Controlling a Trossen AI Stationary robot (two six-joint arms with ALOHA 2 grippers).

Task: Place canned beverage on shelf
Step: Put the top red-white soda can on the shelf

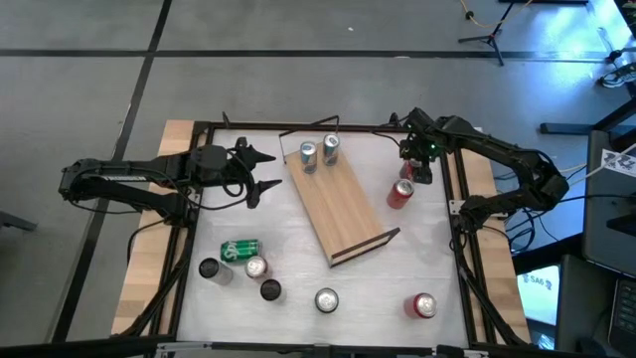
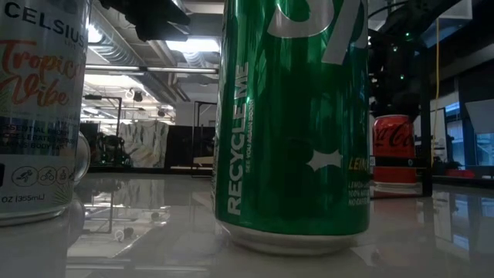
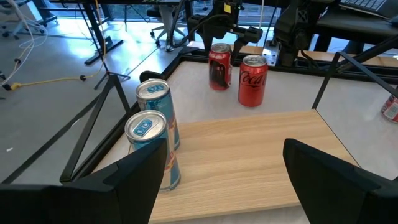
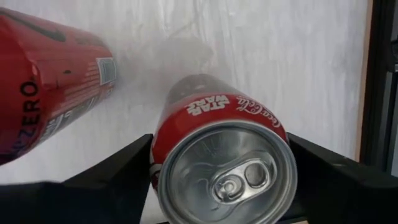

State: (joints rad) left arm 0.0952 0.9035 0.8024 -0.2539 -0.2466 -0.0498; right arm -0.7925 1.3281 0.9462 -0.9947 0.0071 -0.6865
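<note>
Filling the low view, a green can (image 2: 297, 123) stands upright on the white table (image 1: 298, 254), a white Celsius can (image 2: 38, 108) at its left. Farther off, the right gripper (image 4: 221, 177) has its two fingers either side of an upright red cola can (image 4: 224, 165), touching it (a second red can (image 4: 50, 81) stands just beside). That arm reaches in from the right edge to the far right of the table, wrist angled down. The left gripper (image 1: 260, 169), fingers spread and holding nothing, hangs by the shelf's (image 1: 338, 204) left edge, arm stretched level from the left. Two slim blue cans (image 3: 152, 134) stand on the shelf's far end.
</note>
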